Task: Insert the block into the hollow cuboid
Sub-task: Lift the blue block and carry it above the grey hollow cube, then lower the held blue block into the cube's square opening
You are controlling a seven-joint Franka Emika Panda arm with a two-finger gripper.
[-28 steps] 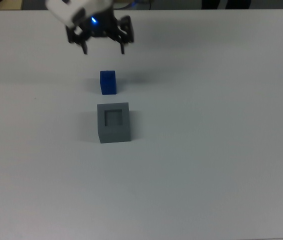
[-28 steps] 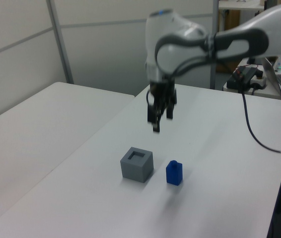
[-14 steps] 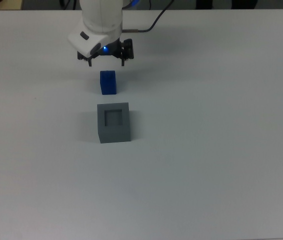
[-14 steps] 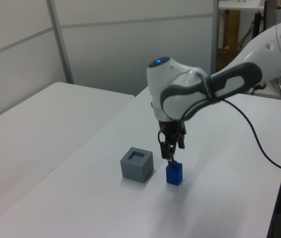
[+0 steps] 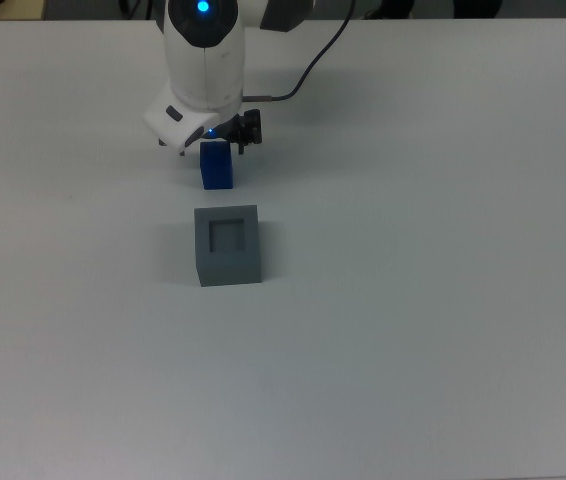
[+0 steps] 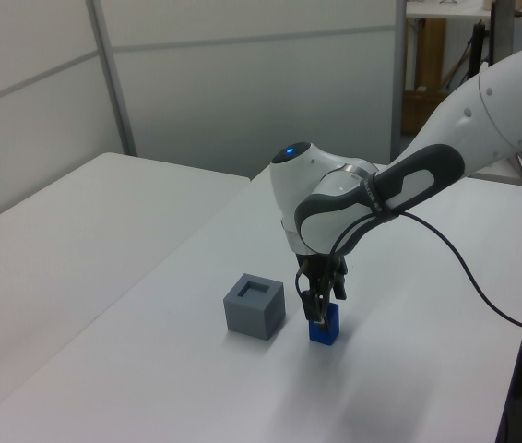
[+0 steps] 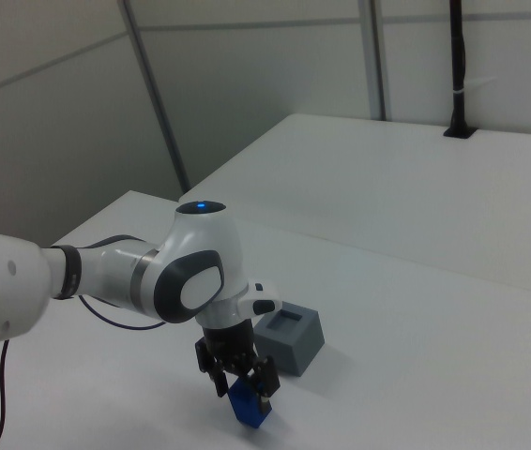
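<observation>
The bright-blue block (image 5: 217,172) stands on the white table (image 5: 413,330), just beyond the grey hollow cuboid (image 5: 228,245), whose square recess faces up and holds nothing. My gripper (image 5: 213,148) has come down over the block, one black finger on each side of it, open with a small gap showing at the top view's right. In the left view the block (image 6: 325,324) sits right of the cuboid (image 6: 255,306), under the gripper (image 6: 321,309). The right view shows the fingers (image 7: 219,376) astride the block (image 7: 245,409), with the cuboid (image 7: 291,339) close behind.
A black cable (image 5: 308,60) trails from the arm toward the table's far edge. A second white table (image 6: 67,221) lies at the left view's left, with wall panels behind. Desks with equipment (image 6: 468,138) stand at the left view's far right.
The gripper has dropped almost straight down onto the blue block, its fingers now straddling it. Block and cuboid have not moved.
</observation>
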